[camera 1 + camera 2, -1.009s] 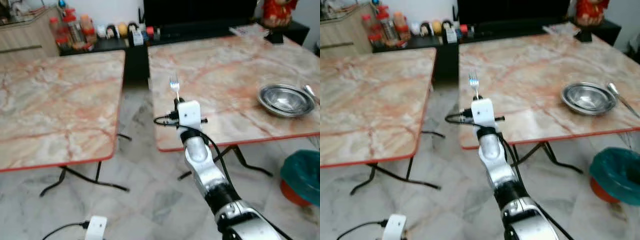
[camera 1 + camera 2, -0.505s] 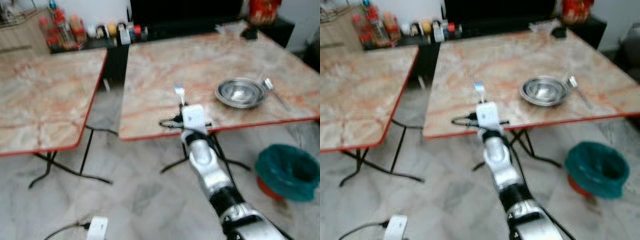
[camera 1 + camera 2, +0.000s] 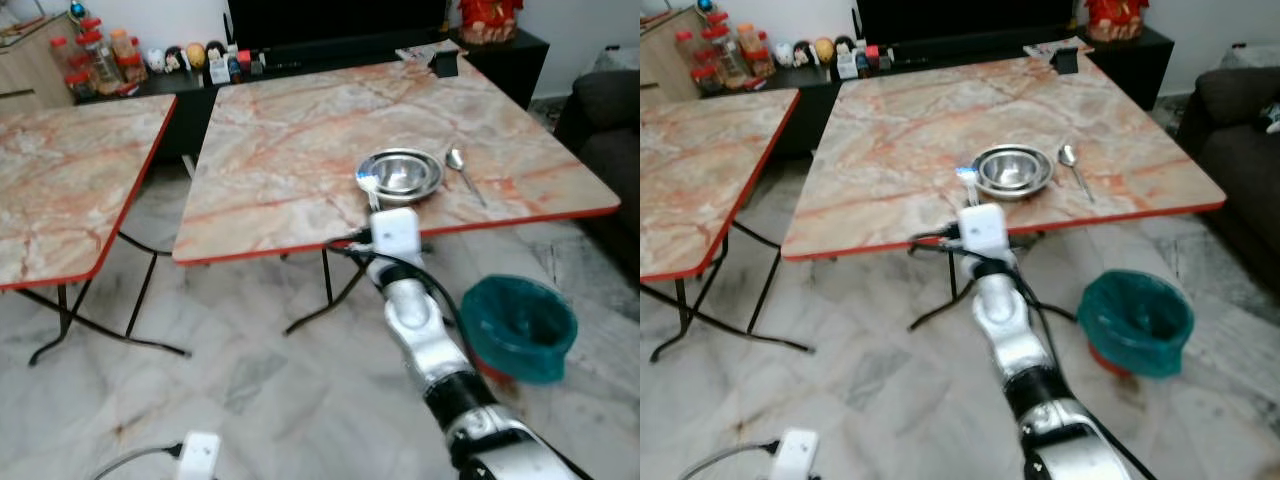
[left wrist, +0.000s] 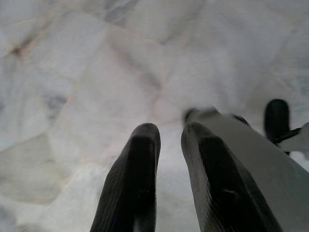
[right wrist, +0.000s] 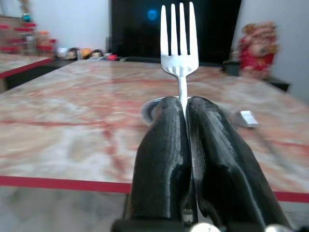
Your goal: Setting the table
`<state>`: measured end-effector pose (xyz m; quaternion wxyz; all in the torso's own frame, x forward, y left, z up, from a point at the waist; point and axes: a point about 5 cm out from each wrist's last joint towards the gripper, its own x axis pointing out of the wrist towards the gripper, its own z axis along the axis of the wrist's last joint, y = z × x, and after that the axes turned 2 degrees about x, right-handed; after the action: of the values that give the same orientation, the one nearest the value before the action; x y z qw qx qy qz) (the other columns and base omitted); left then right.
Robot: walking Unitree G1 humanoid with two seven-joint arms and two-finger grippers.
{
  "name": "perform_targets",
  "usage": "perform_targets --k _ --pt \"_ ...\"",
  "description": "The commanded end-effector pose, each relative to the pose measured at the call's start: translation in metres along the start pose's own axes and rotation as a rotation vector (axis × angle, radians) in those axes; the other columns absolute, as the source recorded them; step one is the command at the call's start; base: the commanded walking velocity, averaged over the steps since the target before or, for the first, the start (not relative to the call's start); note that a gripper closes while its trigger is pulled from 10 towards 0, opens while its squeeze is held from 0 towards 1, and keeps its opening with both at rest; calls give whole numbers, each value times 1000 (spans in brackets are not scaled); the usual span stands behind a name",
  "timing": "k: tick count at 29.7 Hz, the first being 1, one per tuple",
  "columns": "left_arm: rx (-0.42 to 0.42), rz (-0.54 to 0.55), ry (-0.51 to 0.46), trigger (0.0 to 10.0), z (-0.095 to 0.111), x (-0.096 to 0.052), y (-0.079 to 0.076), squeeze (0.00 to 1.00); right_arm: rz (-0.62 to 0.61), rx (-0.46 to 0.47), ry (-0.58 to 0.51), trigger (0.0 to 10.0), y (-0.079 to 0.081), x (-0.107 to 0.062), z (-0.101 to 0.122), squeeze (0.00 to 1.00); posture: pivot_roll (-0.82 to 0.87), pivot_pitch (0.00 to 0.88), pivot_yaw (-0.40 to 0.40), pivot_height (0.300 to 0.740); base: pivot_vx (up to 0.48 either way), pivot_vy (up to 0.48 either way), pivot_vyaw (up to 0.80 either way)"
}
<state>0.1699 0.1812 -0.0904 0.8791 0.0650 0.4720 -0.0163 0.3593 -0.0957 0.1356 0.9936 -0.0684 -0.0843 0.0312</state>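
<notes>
Low at the left, the left gripper (image 4: 164, 145) hangs idle over the pale tiled floor (image 4: 72, 72), its two fingers (image 4: 133, 183) pointing down and standing slightly apart with nothing between them. At the left, a second marble-patterned table (image 3: 60, 180) stands beside the main marble table (image 3: 300, 150), a gap of floor between them. Against the wall behind the marble table runs a dark low cabinet (image 3: 300, 55) carrying bottles and small jars (image 3: 95, 55). On the marble table, near its red front edge, sits a steel bowl (image 3: 402, 173), and just beside the bowl on its right lies a spoon (image 3: 462, 172). The right arm (image 3: 425, 330) stretches forward and up from the lower right toward that front edge, its white wrist block just short of the table, left of the bowl. The right gripper (image 5: 186, 113) has its fingers pressed together on the handle of a fork (image 5: 179, 36), which is about level, tines forward. On the floor right of the arm, below the table's front edge, stands a teal bin (image 3: 520, 325)
</notes>
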Motion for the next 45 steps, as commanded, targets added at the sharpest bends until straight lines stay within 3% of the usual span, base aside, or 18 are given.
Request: perform_targets --k 1,14,45 --pt "6 29 10 10000 -2 -1 11 0 33 16 -10 10000 13 1 6 0 -49 30 85 740 0 -289 0" --pt "-36 37 -28 10000 4 0 13 0 22 16 -4 10000 10 2 5 0 -52 30 88 740 0 0 0" --pt "-27 29 -33 10000 7 0 11 0 57 -9 -27 10000 16 3 9 0 -53 26 86 740 429 0 0"
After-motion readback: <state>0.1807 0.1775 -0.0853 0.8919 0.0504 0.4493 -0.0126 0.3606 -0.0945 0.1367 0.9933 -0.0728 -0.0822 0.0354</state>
